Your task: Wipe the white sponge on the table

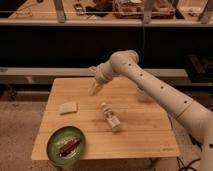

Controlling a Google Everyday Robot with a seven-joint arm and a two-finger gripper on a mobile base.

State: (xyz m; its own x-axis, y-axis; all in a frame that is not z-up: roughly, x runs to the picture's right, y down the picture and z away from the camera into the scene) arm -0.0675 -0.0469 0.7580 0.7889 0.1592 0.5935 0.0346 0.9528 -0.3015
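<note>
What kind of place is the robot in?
Probably a lab or workshop: a cluttered bench behind, a table set with a white sponge, bottle and green plate, and the robot's open gripper above the table's far side.

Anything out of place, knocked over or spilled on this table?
Only the white bottle: it lies on its side, slanted, in the middle of the table. The white sponge lies flat and the green plate sits at a near corner; no spill shows. The gripper hangs open and empty above the table's far side.
</note>
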